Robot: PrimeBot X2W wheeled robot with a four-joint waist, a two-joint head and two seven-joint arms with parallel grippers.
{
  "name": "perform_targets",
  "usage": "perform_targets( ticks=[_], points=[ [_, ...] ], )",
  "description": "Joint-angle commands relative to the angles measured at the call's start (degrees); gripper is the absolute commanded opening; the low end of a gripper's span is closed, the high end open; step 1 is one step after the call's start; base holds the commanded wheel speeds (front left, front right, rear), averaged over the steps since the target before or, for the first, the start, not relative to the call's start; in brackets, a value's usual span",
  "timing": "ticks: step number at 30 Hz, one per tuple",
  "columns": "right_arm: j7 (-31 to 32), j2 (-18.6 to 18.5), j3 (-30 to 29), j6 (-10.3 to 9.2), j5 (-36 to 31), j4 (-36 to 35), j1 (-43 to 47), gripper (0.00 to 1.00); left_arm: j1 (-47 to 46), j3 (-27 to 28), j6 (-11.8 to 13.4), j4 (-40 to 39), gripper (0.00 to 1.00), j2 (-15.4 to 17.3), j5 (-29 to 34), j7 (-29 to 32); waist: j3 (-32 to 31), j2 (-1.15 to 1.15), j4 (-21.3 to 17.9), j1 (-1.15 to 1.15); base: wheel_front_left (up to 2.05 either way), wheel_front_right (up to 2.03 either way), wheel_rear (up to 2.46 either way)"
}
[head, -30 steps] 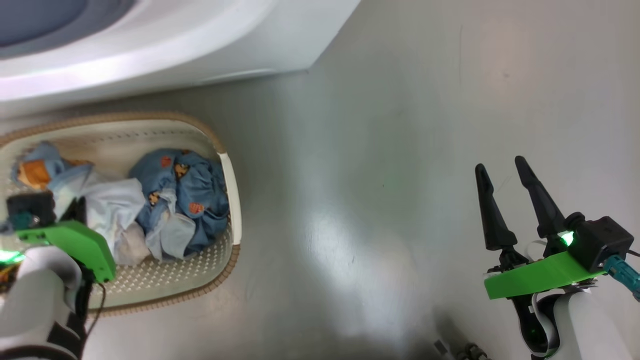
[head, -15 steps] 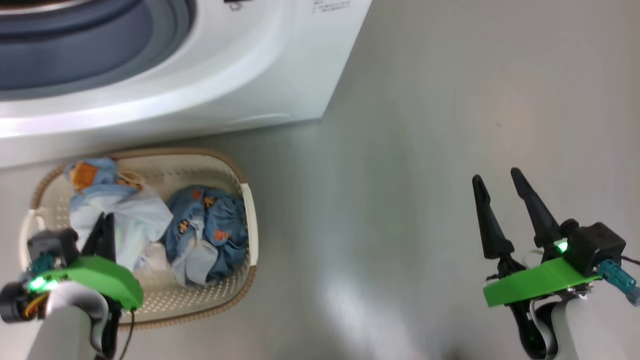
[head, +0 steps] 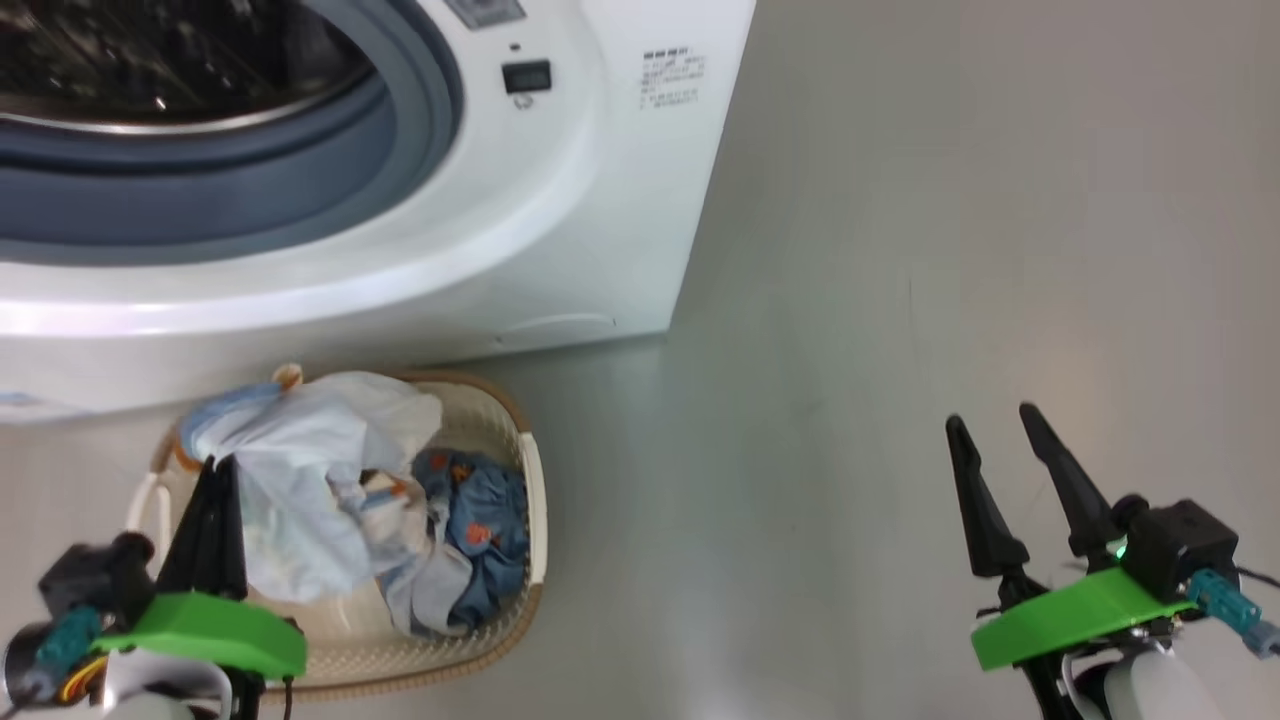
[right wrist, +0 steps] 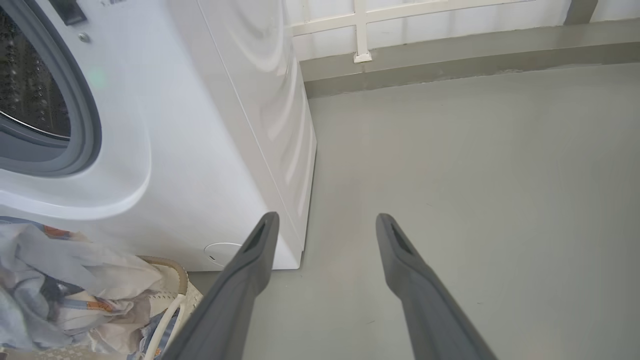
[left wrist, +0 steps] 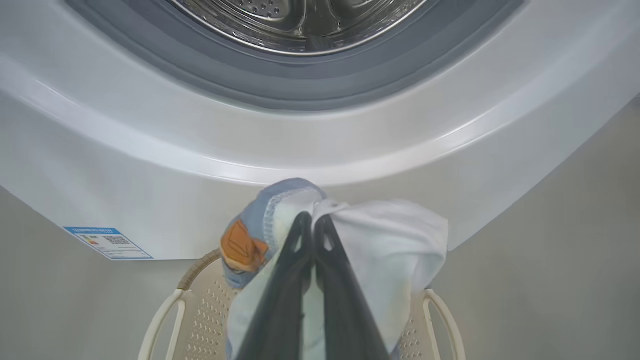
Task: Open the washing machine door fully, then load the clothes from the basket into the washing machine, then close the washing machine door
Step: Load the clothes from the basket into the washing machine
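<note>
Fingers [left wrist: 290,280] of the left gripper [left wrist: 314,220] are clamping a gathered fold of the clothes [left wrist: 400,240], soft, light and likely trailing, just below the washing machine [left wrist: 320,145] mouth, while the right gripper [right wrist: 326,216] is hovering open and empty.

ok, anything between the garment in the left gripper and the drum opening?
Nothing visible blocks it. The left gripper pinches the pale garment above the basket, and the drum mouth stands open. Only the washer's white front panel below the seal sits ahead, so the garment likely needs lifting higher.
</note>
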Motion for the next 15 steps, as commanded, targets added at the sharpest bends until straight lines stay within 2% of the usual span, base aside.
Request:
perform_targets(
  ticks=[1,10,15],
  points=[
    [-0.42,-0.54,1.19,0.09,0.23,-0.9,1.81,1.0,2.21,2.56,-0.08,-3.51,0.0,0.78,0.56,-0.52,-3.99,0.0,0.71,0.0,0.0,0.0,0.0],
    [-0.42,-0.6,1.13,0.09,0.29,-0.07,5.7,1.0,10.46,4.85,-0.46,-14.65,0.0,-1.26,2.1,-0.52,-13.36,0.0,0.78,0.0,0.0,0.0,0.0],
    [-0.42,-0.31,-0.08,0.09,0.23,-0.08,8.73,1.0,14.34,5.21,-0.39,-17.53,0.0,-1.99,2.29,-0.52,-18.2,0.0,1.26,0.0,0.0,0.0,0.0]
  ],
)
